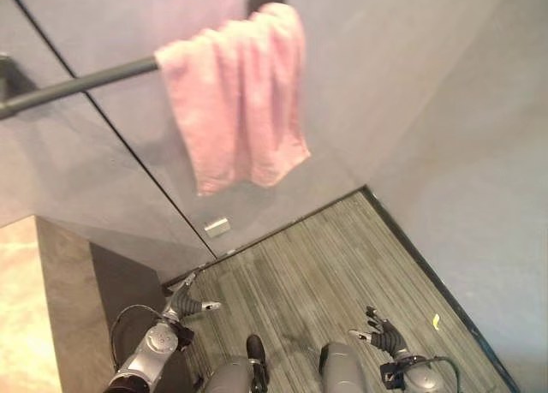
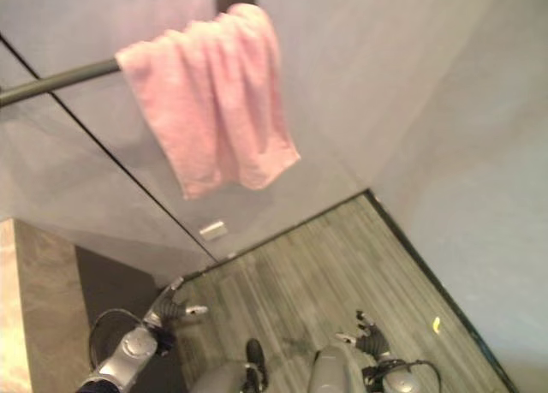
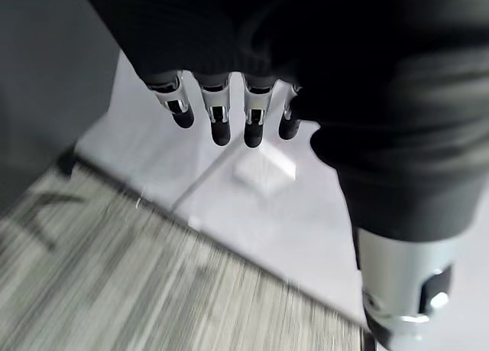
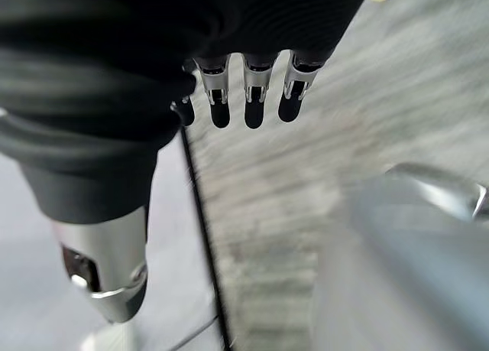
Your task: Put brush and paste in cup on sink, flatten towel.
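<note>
A pink towel hangs bunched and crooked over the right end of a dark rail on the grey wall, its lower edge uneven. My left hand hangs low at the lower left, far below the towel, fingers relaxed and holding nothing. My right hand is down at the lower right above the floor, its fingers likewise relaxed and empty. Both hands are well apart from the towel.
A stone counter with a beige top and dark side stands at the lower left beside my left arm. A small white plate sits low on the wall. Striped grey flooring runs to the right wall, with a small yellow scrap on it.
</note>
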Controlling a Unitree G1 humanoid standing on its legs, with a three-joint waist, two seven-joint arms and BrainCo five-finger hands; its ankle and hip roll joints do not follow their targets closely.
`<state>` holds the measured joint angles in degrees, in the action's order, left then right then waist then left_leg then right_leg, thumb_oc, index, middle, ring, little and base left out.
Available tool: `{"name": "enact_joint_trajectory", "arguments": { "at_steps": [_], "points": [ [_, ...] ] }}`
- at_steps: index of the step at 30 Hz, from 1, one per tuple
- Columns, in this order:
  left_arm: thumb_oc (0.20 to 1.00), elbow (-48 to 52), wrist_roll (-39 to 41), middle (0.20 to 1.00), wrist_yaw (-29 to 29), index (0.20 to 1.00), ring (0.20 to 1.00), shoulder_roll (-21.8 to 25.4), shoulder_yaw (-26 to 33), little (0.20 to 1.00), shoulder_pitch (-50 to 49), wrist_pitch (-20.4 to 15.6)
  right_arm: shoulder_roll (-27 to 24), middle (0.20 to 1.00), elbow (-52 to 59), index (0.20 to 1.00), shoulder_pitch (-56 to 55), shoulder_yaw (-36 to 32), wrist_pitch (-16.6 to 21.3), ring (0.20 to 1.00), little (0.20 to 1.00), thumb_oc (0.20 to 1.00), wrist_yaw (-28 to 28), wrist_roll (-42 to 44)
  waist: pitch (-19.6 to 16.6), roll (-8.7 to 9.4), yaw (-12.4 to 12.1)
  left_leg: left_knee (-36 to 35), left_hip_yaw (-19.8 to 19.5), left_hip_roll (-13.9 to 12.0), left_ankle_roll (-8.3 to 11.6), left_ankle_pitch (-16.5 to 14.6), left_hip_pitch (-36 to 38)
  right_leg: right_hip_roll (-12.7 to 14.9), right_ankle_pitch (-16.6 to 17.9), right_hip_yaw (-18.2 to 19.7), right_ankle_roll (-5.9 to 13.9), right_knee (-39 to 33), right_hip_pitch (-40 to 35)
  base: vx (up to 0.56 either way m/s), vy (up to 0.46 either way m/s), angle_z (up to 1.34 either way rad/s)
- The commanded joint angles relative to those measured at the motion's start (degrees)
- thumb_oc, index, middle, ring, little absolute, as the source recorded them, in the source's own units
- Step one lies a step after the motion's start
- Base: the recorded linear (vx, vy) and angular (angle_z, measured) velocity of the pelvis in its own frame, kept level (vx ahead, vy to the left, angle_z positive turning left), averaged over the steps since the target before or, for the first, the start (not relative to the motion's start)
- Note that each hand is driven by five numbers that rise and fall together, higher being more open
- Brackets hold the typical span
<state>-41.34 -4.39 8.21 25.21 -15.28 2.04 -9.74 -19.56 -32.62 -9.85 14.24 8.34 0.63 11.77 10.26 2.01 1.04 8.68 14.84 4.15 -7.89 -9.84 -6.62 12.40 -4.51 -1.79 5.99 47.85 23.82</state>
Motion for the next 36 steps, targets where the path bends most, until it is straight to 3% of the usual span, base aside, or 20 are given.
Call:
{"name": "enact_joint_trajectory", "arguments": {
  "at_steps": [1, 2, 3, 4, 5, 6, 9, 10, 13, 22, 27, 28, 29, 32, 36],
  "points": [
    [1.0, 4.0, -0.1, 1.0, 0.2, 1.0, 1.0, 3.5, 1.4, 1.0, -0.8, -2.7, -3.1, 1.0, 4.1, 1.0, 3.2, -2.0, 3.3, 1.0, 1.0, 1.0, 0.7, 3.7, 1.0, -0.39, 0.9, -3.5, -4.0, -4.0, 7.33, 9.3, -1.3, -7.4, 4.7, -4.5, 0.6, -25.8, -11.4, 0.27, 0.023, 0.3],
    [1.0, 4.1, -0.1, 1.0, 0.1, 1.0, 1.0, 3.5, 1.4, 1.0, -0.8, -2.7, -3.2, 1.0, 4.2, 1.0, 3.1, -2.0, 3.3, 1.0, 1.0, 1.0, 0.7, 3.7, 1.1, -0.42, 1.1, -3.6, -4.2, -3.9, 7.37, 9.3, -1.0, -7.4, 4.5, -4.6, 0.6, -25.8, -11.7, 0.27, -0.096, 0.54],
    [1.0, 4.2, -0.9, 1.0, -0.6, 1.0, 1.0, 4.4, 1.4, 1.0, -1.3, -3.1, -4.4, 1.0, 5.1, 1.0, 2.7, -4.4, 3.8, 1.0, 1.0, 1.0, 1.1, 6.6, 1.0, 0.17, 1.7, -3.9, -5.8, -3.4, 8.1, 9.2, 0.4, -8.0, 4.4, -2.4, 1.4, -33.3, -11.0, 0.19, -0.081, 0.76],
    [1.0, 4.2, -0.9, 1.0, -0.6, 1.0, 1.0, 4.4, 1.4, 1.0, -1.4, -3.1, -4.5, 1.0, 5.1, 1.0, 2.6, -4.4, 3.8, 1.0, 1.0, 1.0, 1.1, 6.6, 1.2, 0.05, 1.8, -3.9, -6.0, -3.5, 8.13, 9.1, 0.7, -8.1, 4.5, -2.6, 1.4, -33.7, -11.5, 0.34, -0.163, 1.01],
    [1.0, 5.6, -1.1, 1.0, -0.9, 1.0, 1.0, 5.2, 1.4, 1.0, -1.9, -3.6, -6.2, 1.0, 5.2, 1.0, 2.6, -6.9, 4.3, 1.0, 1.0, 1.0, 1.1, 8.1, 1.1, 0.59, 2.1, -3.3, -8.0, -3.0, 8.49, 8.7, 1.4, -8.4, 5.9, 0.5, 2.4, -36.3, -12.1, 0.19, -0.14, 1.21],
    [1.0, 6.1, -1.2, 1.0, -1.6, 1.0, 1.0, 5.2, 1.2, 1.0, -2.1, -3.8, -7.1, 1.0, 5.7, 1.0, 2.6, -8.2, 4.4, 1.0, 1.0, 1.0, 1.5, 9.7, 0.9, 0.95, 2.0, -2.9, -8.6, -2.9, 8.73, 8.8, 1.4, -8.4, 5.8, 0.8, 2.55, -37.0, -13.3, 0.25, -0.235, 1.44],
    [1.0, 8.4, -1.4, 1.0, -2.9, 1.0, 1.0, 6.1, 2.5, 1.0, -5.0, -4.8, -10.8, 1.0, 6.1, 1.0, 2.8, -11.5, 5.3, 1.0, 1.0, 1.0, 3.5, 12.9, -0.9, 1.75, 0.4, -2.9, -9.5, -3.2, 9.67, 8.9, 1.9, -8.3, 5.5, -1.7, 1.83, -40.8, -17.6, 0.11, -0.216, 0.86],
    [1.0, 9.8, -0.1, 1.0, -3.0, 1.0, 1.0, 6.4, 3.3, 1.0, -6.2, -5.0, -11.9, 1.0, 6.0, 1.0, 3.6, -12.4, 5.5, 1.0, 1.0, 1.0, 3.3, 13.5, -1.2, 1.83, -0.3, -4.1, -10.4, -3.9, 10.41, 10.3, 2.1, -8.6, 5.3, -2.5, 1.5, -41.6, -18.5, 0.01, -0.207, -0.05],
    [1.0, 12.4, 1.1, 1.0, -3.6, 1.0, 1.0, 7.1, 4.4, 1.0, -7.7, -5.4, -15.2, 1.0, 7.7, 1.0, 3.2, -13.6, 5.2, 1.0, 1.0, 1.0, 4.1, 13.3, -1.5, 2.29, -0.7, -3.5, -11.9, -4.4, 11.1, 9.9, 1.5, -9.0, 4.2, -4.7, 0.66, -42.0, -19.7, -0.01, -0.206, 0.01],
    [1.0, 16.5, -0.5, 1.0, -5.1, 1.0, 1.0, 8.5, 2.7, 1.0, -8.4, -5.8, -14.1, 1.0, 4.8, 1.0, 2.8, -12.8, 4.7, 1.0, 1.0, 1.0, 4.0, 11.4, -2.8, 2.37, -0.1, -5.8, -11.9, -4.9, 10.86, 9.7, 3.2, -9.4, 4.1, -5.3, 0.45, -43.1, -21.1, -0.01, -0.009, 0.11],
    [1.0, 18.5, -2.0, 1.0, -6.1, 1.0, 1.0, 11.3, 1.1, 1.0, -9.1, -7.0, -15.5, 1.0, 5.0, 1.0, 3.2, -11.4, 4.9, 1.0, 1.0, 1.0, 4.2, 8.3, -1.9, 2.66, 0.2, -6.1, -10.9, -4.3, 9.86, 9.2, 2.7, -9.3, 7.1, -1.2, 2.19, -42.4, -18.1, -0.09, 0.092, -0.31],
    [1.0, 18.5, -2.2, 1.0, -6.3, 1.0, 1.0, 11.9, 0.6, 1.0, -8.2, -7.1, -16.0, 1.0, 6.0, 1.0, 3.5, -11.2, 5.1, 1.0, 1.0, 1.0, 4.2, 7.8, -1.3, 2.45, 0.8, -5.6, -11.5, -4.4, 9.46, 9.5, 1.5, -10.3, 7.1, 3.1, 2.91, -40.9, -16.4, -0.17, 0.036, -0.69],
    [1.0, 18.5, -2.3, 1.0, -6.2, 1.0, 1.0, 12.2, 0.6, 1.0, -7.9, -7.2, -16.1, 1.0, 6.9, 1.0, 3.3, -11.5, 5.2, 1.0, 1.0, 1.0, 4.1, 7.9, -1.2, 2.37, 0.9, -5.2, -11.6, -4.5, 9.23, 9.4, 1.1, -10.6, 6.7, 4.7, 2.86, -39.9, -16.0, -0.18, 0.001, -0.56],
    [1.0, 18.8, -1.9, 1.0, -5.7, 1.0, 1.0, 12.1, 1.3, 1.0, -8.3, -7.2, -16.1, 1.0, 8.4, 1.0, 5.3, -11.6, 5.4, 1.0, 1.0, 1.0, 3.1, 7.6, -0.9, 1.7, -1.4, -5.1, -9.7, -6.5, 9.86, 9.7, 0.4, -5.7, 7.0, -1.5, 2.93, -40.8, -17.1, -0.13, -0.102, -0.33],
    [1.0, 19.1, 0.4, 1.0, -4.6, 1.0, 1.0, 11.1, 2.6, 1.0, -8.1, -7.2, -17.8, 1.0, 12.8, 1.0, 7.5, -11.0, 5.4, 1.0, 1.0, 1.0, 3.2, 7.5, -0.9, 2.59, -2.2, -3.2, -10.3, -8.1, 10.95, 9.4, -0.5, -2.6, 8.1, -0.1, 3.84, -42.6, -18.5, -0.09, -0.237, -0.44]
  ]
}}
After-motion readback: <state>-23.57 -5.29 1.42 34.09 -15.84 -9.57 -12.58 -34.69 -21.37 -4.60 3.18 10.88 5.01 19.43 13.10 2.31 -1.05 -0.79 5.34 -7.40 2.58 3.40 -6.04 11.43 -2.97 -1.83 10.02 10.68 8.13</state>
